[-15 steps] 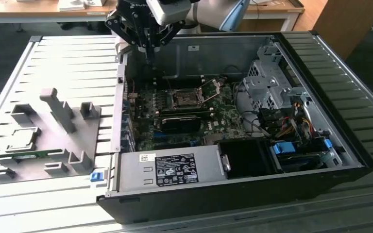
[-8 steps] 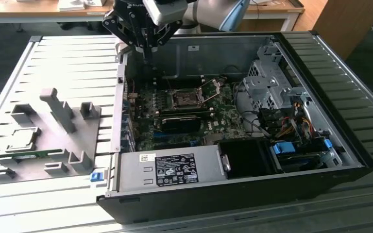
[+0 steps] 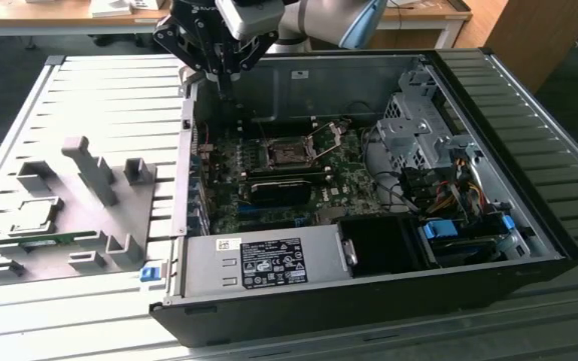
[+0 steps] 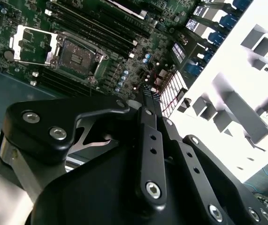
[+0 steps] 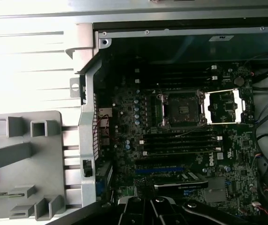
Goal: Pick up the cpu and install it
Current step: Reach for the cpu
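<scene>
While gripper (image 3: 225, 90) hovered at the case wall: jaws drawn together with nothing between them, judged from the second wrist view; tips pointed down, just above the wall of the computer case (image 3: 369, 304) on its fixture side.
Cpu (image 3: 36, 213) position: well apart from the gripper, outside the case, lower and toward the exterior view's left; lay flat in a square nest on the grey fixture tray (image 3: 138, 219); not in contact with the gripper.
Memory stick (image 3: 43, 241): just beside the cpu's nest, farther from the gripper than the cpu; not the target.
Socket (image 5: 180, 110): below the gripper, inside the case on the motherboard (image 3: 229, 212), much nearer than the cpu; dark centre bare, load plate (image 5: 223, 107) swung open beside it.
Task state: pick not yet made; socket looked ready to receive.
Handling (judgement): cpu light, thin and stiff; metal top smooth, probably slippery; underside contacts fragile.
Grip point (judgement): two opposite edges of the square, chip kept level; no pinching across top and underside, no tilt that could let it slide.
</scene>
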{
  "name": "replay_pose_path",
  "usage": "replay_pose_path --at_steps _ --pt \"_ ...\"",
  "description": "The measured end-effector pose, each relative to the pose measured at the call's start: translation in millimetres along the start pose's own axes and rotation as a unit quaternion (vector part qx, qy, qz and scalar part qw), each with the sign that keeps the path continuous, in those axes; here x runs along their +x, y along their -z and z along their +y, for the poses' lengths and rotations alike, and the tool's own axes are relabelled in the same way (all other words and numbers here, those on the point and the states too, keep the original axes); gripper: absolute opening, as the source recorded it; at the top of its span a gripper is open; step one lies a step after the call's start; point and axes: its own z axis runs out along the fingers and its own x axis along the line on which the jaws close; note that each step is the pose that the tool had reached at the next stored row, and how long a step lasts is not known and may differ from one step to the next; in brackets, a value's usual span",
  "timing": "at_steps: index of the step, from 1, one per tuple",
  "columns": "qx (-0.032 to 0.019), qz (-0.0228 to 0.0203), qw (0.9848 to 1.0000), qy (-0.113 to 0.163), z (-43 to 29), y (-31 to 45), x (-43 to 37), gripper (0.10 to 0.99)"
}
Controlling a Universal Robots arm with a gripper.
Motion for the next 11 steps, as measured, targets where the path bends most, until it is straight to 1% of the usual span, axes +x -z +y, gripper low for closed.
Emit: replay_pose_path --at_steps 11 --pt "0.0 0.0 1.0 0.0 -0.4 0.1 5.6 0.106"
